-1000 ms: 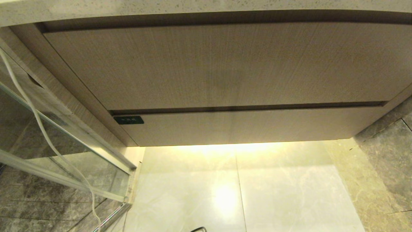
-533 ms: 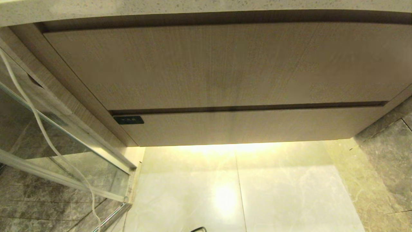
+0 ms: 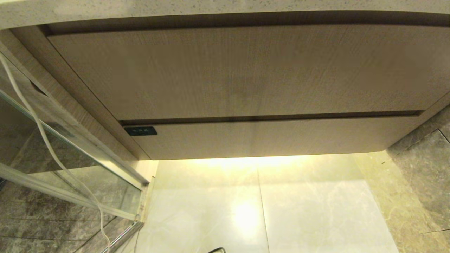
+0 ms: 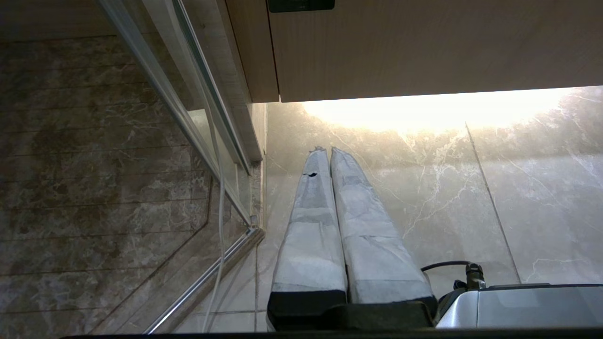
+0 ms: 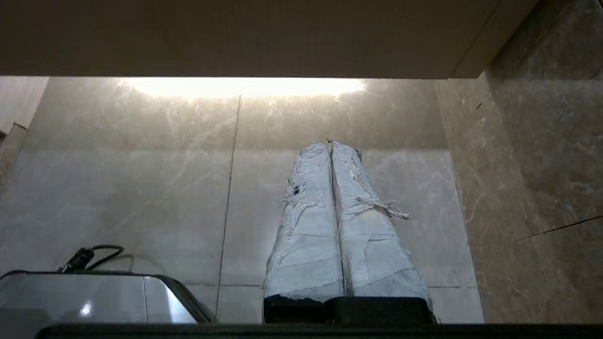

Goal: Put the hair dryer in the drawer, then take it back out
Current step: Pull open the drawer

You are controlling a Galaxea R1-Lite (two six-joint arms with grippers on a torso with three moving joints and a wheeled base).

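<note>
Wood-grain drawer (image 3: pixel 267 137) shut, unchanged; left fingers (image 4: pixel 325 197), right fingers (image 5: pixel 330 197) pressed together.

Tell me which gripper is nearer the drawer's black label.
Left. The left gripper hangs low just below the black label; the right gripper hangs toward the drawer's far end.

A speckled stone countertop (image 3: pixel 225 8) runs across the top of the vanity, and under it sits a tall plain wood-grain panel (image 3: pixel 246 70). To the left a glass partition (image 3: pixel 52 147) in a metal frame meets the vanity's side, with a thin white cord (image 3: pixel 45 140) trailing down along it toward the dark marble tiles. Warm light from beneath the cabinet spills over the pale glossy floor tiles (image 3: pixel 260 211), and a darker marble wall (image 5: pixel 541 165) closes off the right side.
</note>
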